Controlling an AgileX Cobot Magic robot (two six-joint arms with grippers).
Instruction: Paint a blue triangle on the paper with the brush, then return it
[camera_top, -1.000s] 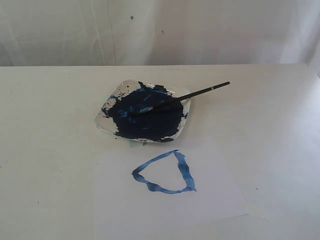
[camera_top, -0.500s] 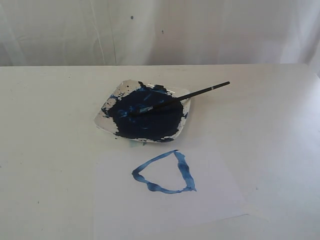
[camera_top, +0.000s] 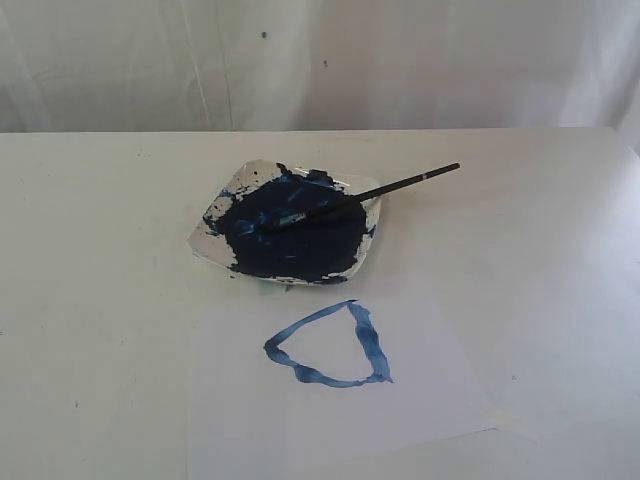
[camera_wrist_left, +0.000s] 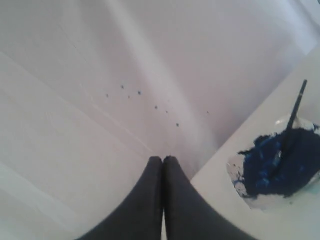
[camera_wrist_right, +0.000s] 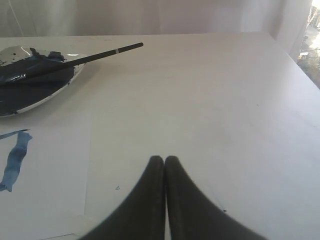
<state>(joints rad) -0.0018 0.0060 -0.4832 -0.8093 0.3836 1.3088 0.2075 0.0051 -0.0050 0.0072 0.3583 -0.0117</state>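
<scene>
A wavy blue triangle (camera_top: 335, 347) is painted as an outline on the white paper (camera_top: 420, 400) at the table's front. Behind the sheet, the thin black brush (camera_top: 390, 188) rests across the small white plate (camera_top: 205, 240) smeared with dark blue paint, its handle sticking out over the plate's right rim. Plate and brush (camera_wrist_left: 296, 112) also show in the left wrist view, the brush (camera_wrist_right: 100, 55) and a stroke of the triangle (camera_wrist_right: 15, 157) in the right wrist view. My left gripper (camera_wrist_left: 163, 159) and right gripper (camera_wrist_right: 164, 159) are both shut, empty, away from the brush. Neither arm shows in the exterior view.
A pale curtain (camera_top: 320, 60) hangs behind the white table (camera_top: 540, 230). The table's right edge (camera_wrist_right: 295, 60) lies beyond my right gripper. Small dark specks dot the curtain (camera_wrist_left: 140, 95) in the left wrist view.
</scene>
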